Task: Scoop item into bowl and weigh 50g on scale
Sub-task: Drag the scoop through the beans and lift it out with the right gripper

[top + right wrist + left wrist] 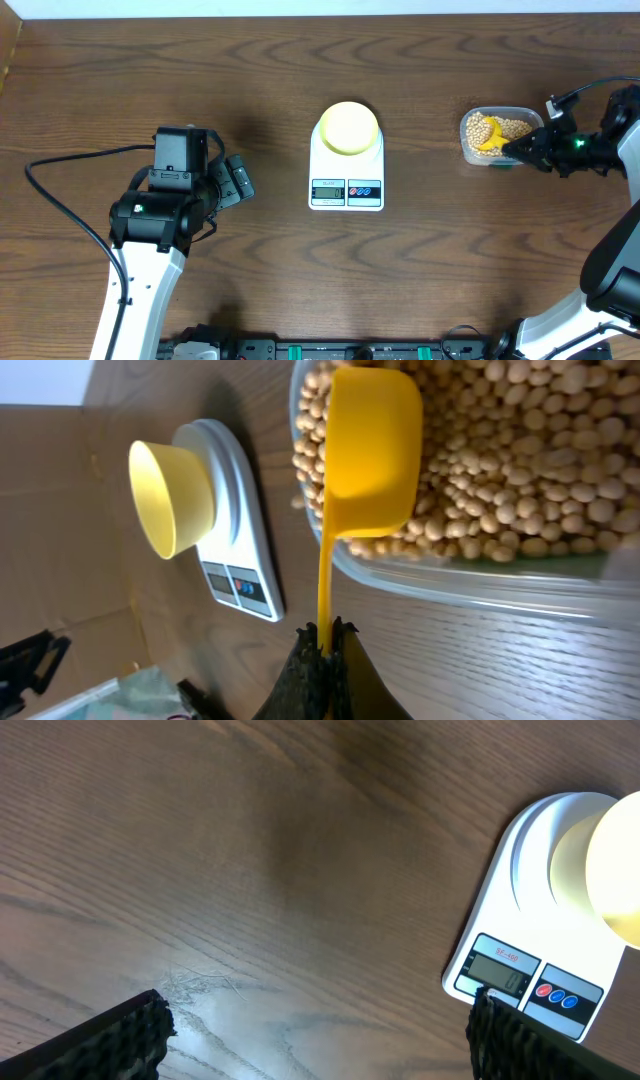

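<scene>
At the left of the wooden table (pixel 100 80), the left claw (pixel 240 178) hangs over the wood with its jaws wide apart, gripping nothing. In its own camera the two ribbed black fingers (pixel 115 1040) frame plain wood grain, with the scale's near left corner beside the right-hand one. A black cable (pixel 55 195) loops out on that arm's left. A broad stretch of wood separates this claw from the scale (pixel 346 175), and more runs past it to the table's far edge along the top of the overhead view.

The white scale stands in the middle, its display (pixel 505 970) and three round buttons (pixel 545 991) (one red, two blue) on the near edge. Small red print sits above the display, too small to read, and the digits cannot be made out either. The pale yellow bowl (pixel 348 127) sits upright on the scale's far end.

A wider strip of wood lies between the scale and the clear tub (pixel 464 135) at the right. The beans (pixel 510 127) are in the tub. A yellow scoop (pixel 488 145) rests with its cup over them at the tub's left end, its handle crossing the rim to the right claw (pixel 522 150), which is clamped tight on the handle's tip.
</scene>
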